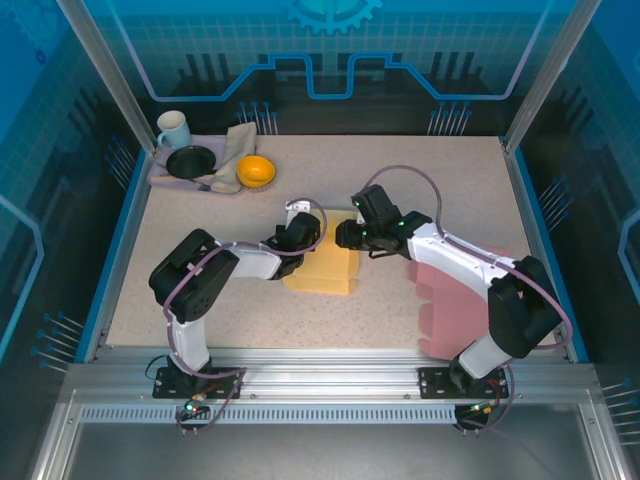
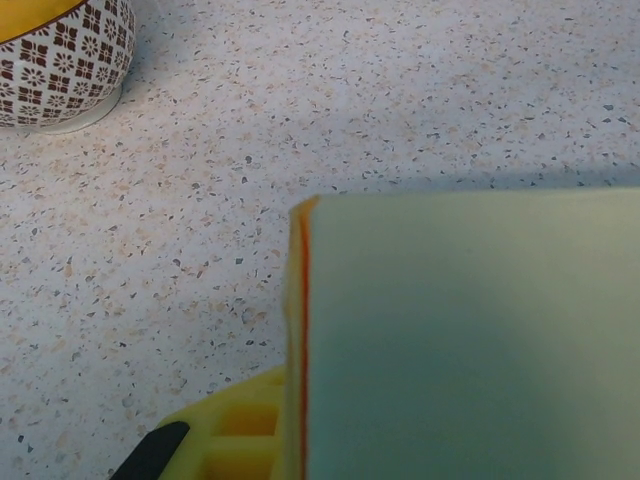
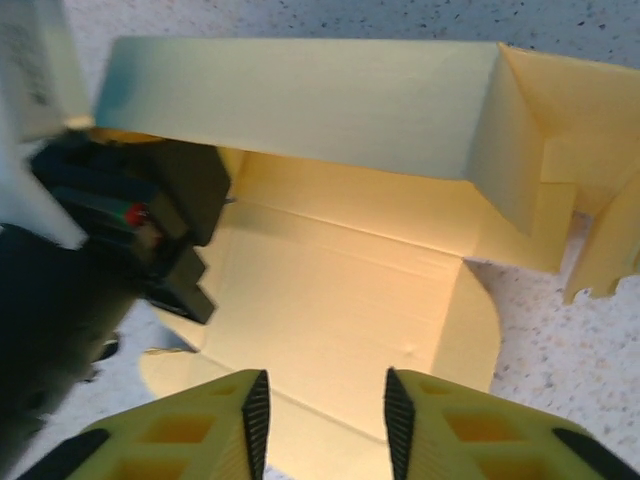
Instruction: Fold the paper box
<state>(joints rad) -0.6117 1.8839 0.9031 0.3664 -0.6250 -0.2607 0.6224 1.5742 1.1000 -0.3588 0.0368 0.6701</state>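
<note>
Right wrist: paper box (image 3: 340, 290) flat, raised flap running crosswise.

Top external camera: high above the near edge of the table (image 1: 450, 200), angled down over all of it. Wrist cameras: close range on the paper box (image 1: 322, 272), which all views share.

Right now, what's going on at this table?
Both arms are on the yellow paper box mid-table. The left gripper is shut, apparently pinching one raised wall upright. The right gripper hovers open over the box's flat floor panel, holding nothing. One long wall and a corner flap stand up and the rest lies flat, so the box is only partly folded.
</note>
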